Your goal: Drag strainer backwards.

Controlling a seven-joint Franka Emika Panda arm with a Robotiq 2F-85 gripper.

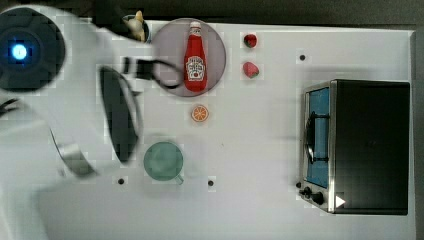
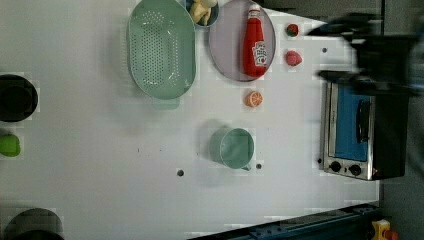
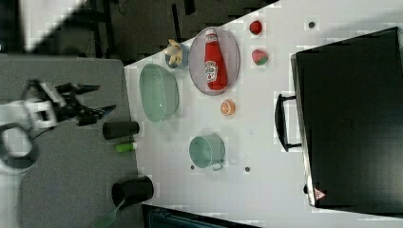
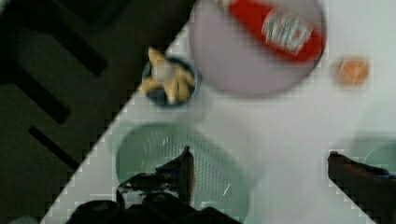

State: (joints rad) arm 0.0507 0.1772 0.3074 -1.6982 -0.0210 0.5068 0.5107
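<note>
pale green plastic, oval, with a wide rim and a grid of small holes across its floor: the strainer lies flat on the white table, near the far edge in the left view's upper part, and nothing sits inside it. in the right view the strainer lies close to the table's edge, next to the grey floor.

just beside its top end stands a small blue bowl holding pale yellow pieces, close to the rim. next along is a greyish round plate with a red ketchup bottle lying on it, cap away from the mug. two red strawberries rest past the plate, and an orange slice lies below it in the left view. a teal-green mug with a handle stands well apart from the strainer, out on open table. a toaster oven with a blue glass door takes the left view's right side.

the gripper hangs off the table's edge in the right view, apart from the strainer, its fingers spread wide and holding nothing. in the wrist view one dark fingertip shows over the strainer's holed floor.
</note>
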